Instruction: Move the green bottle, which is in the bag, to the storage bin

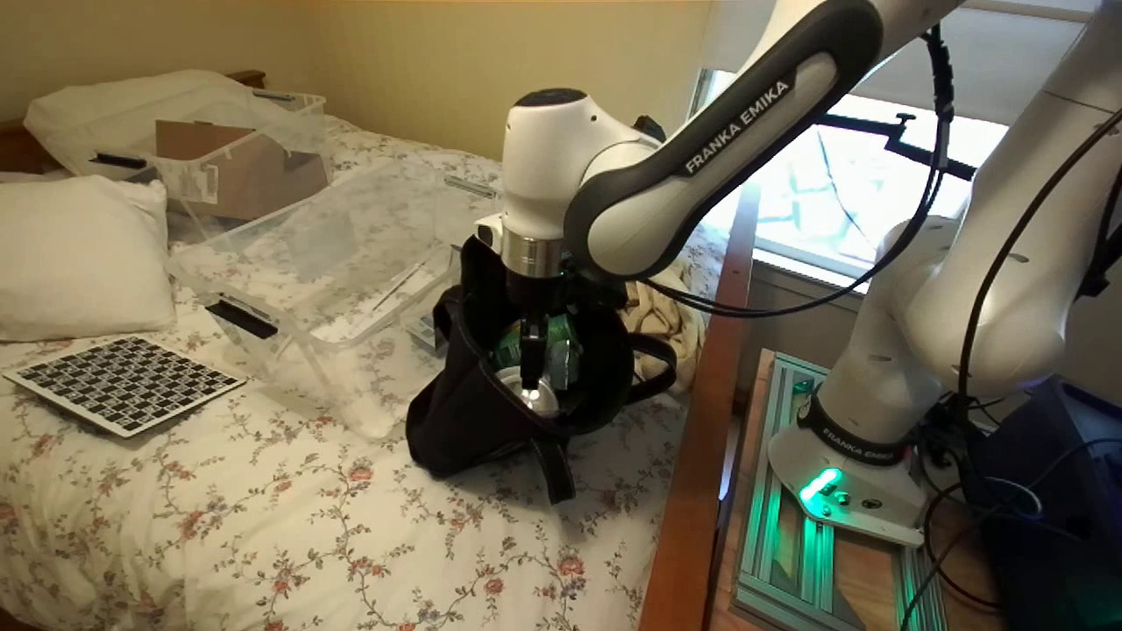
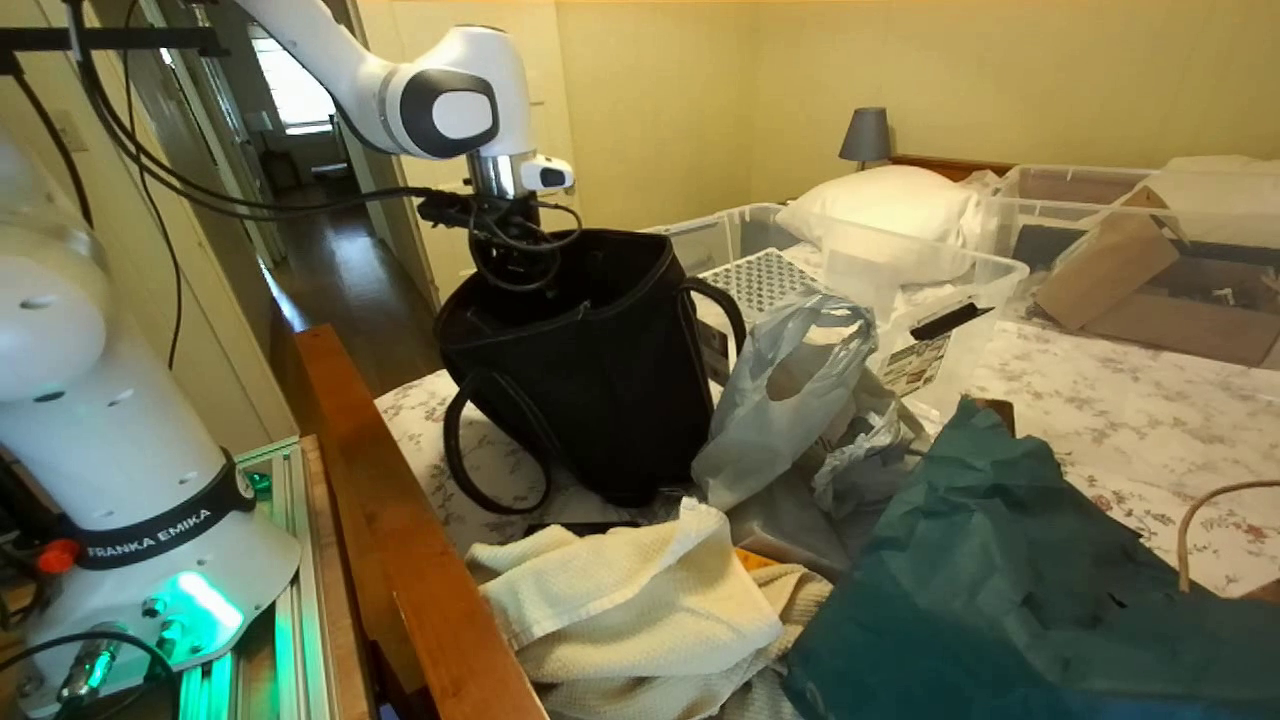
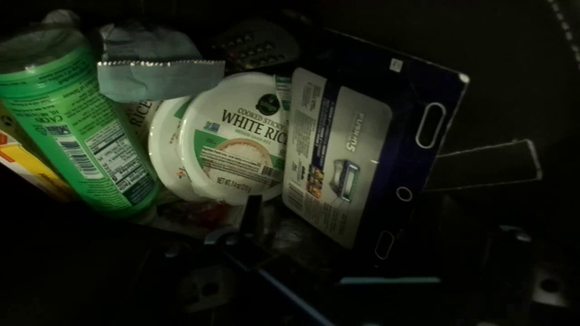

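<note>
Spread gripper in wrist view, plus green bottle hidden by bag in an exterior view.

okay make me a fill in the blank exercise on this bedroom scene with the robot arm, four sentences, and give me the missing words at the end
The green bottle is inside the black fabric ____.
In the wrist view, the front white bowl is labeled cooked sticky white ____.
The robot arm bears the name FRANKA ____.
The storage bin is made of see-through ____.

Missing words: bag; rice; EMIKA; plastic.
</note>
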You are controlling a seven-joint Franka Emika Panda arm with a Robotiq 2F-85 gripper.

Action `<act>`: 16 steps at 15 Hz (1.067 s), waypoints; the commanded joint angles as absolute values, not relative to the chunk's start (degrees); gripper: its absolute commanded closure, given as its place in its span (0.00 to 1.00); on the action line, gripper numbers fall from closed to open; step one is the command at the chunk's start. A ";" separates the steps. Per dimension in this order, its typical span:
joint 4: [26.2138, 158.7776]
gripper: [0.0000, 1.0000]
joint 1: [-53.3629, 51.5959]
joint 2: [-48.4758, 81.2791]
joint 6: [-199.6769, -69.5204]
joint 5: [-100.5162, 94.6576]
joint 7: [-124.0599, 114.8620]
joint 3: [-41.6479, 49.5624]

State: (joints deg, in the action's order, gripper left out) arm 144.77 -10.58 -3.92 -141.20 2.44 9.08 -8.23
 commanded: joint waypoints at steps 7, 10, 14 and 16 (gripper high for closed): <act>137.34 0.00 -8.24 7.14 -140.05 -15.24 -6.03 -6.25; 138.94 0.00 -8.22 5.97 -141.06 -13.97 -4.73 -6.24; 138.42 0.00 -8.21 6.46 -141.06 -13.97 -4.74 -6.08; 138.37 0.00 -7.99 7.17 -142.06 -17.02 -2.30 -5.61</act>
State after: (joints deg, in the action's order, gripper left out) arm 138.50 -8.24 6.50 -141.24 -14.06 -4.25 -6.05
